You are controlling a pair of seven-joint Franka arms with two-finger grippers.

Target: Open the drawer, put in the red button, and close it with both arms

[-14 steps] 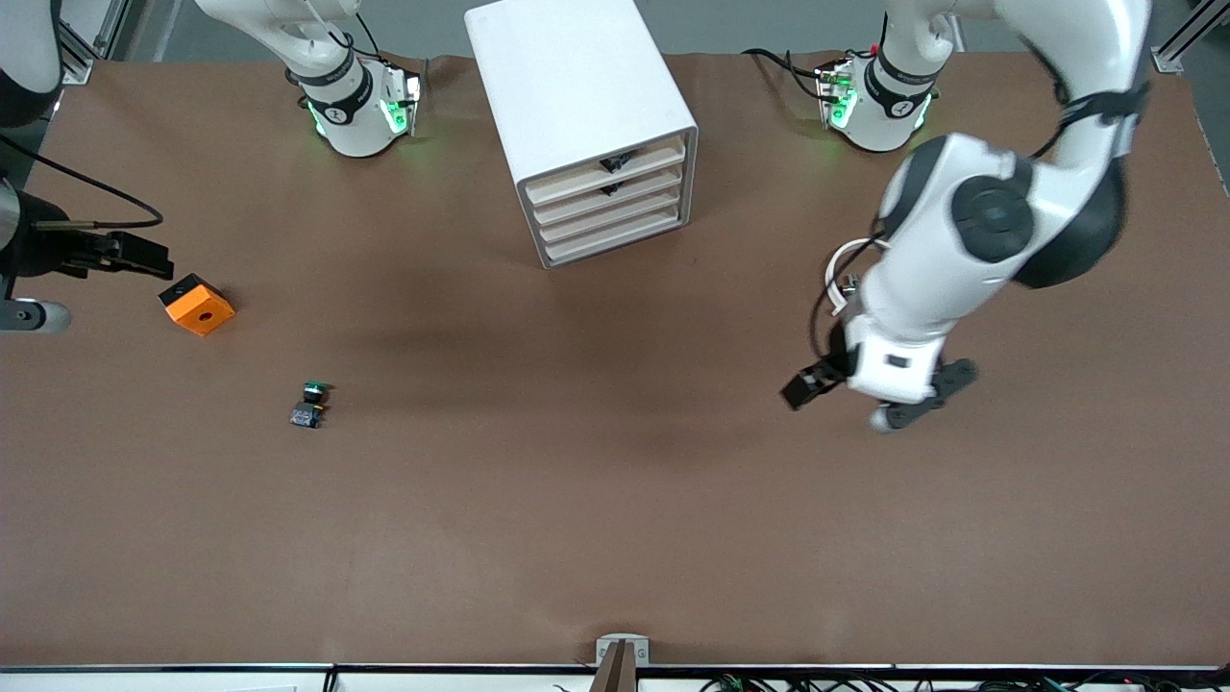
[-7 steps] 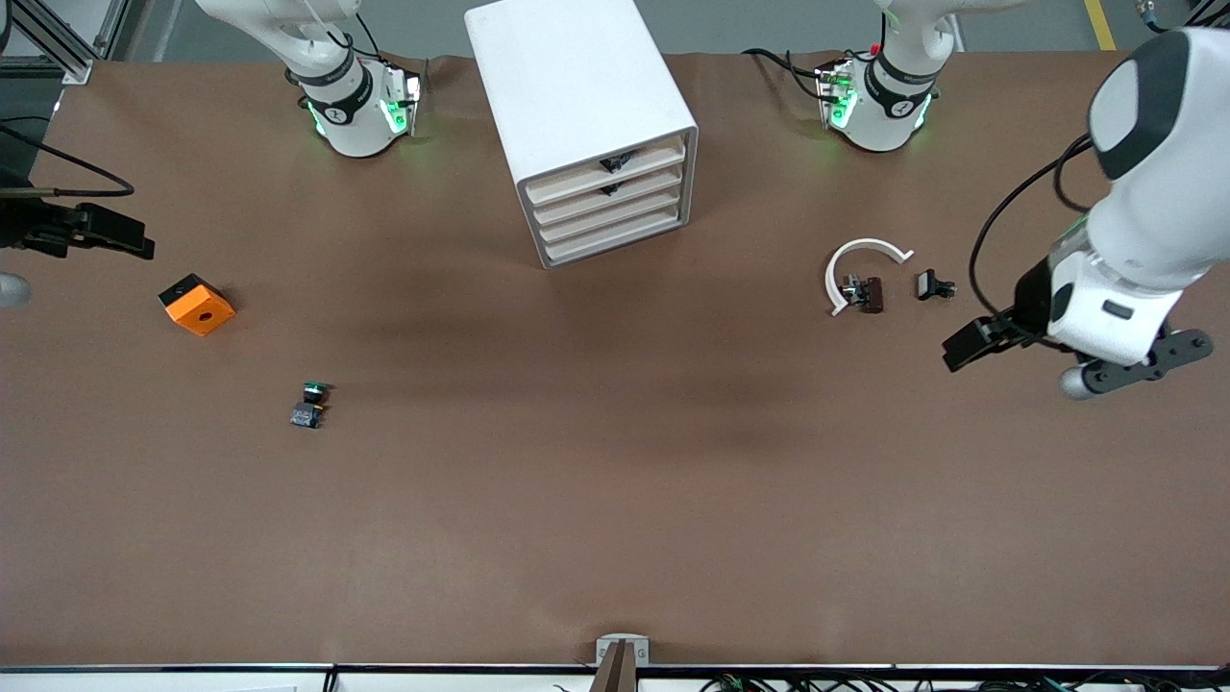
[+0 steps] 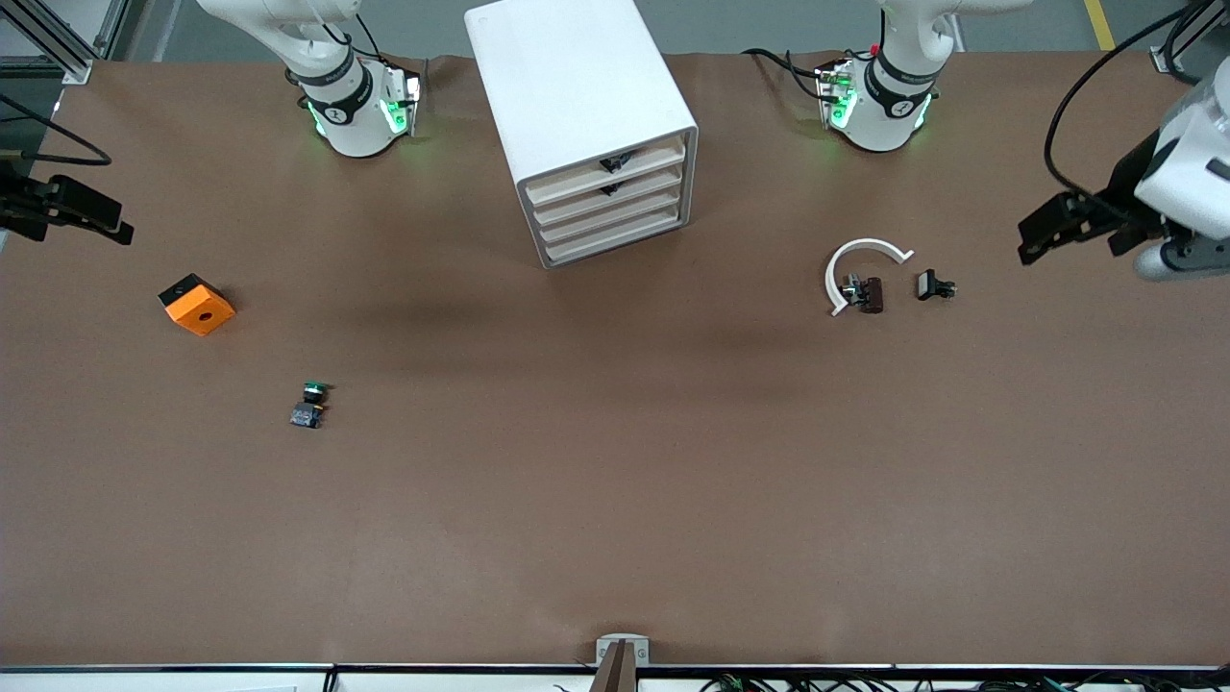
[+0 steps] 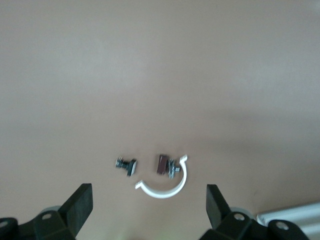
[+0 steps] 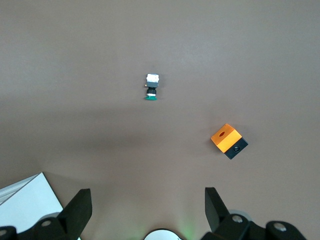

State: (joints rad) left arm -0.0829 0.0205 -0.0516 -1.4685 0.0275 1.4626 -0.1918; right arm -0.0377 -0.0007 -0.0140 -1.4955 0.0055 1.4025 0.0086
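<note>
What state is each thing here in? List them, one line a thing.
cabinet: upright, all four drawers shut.
drawer: shut.
red button: lying on the table, inside the white clip's arc.
green button: lying on its side on the table.
orange block: resting on the table, hole up.
white clip: lying flat, an open arc.
left gripper: open, empty, over the white clip.
right gripper: open, empty, at the right arm's end.

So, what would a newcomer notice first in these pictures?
The white cabinet stands between the arm bases, all four drawers shut. An orange block lies toward the right arm's end, with a green-capped switch nearer the front camera. Both open grippers, left and right, hang at the table's ends.
</note>
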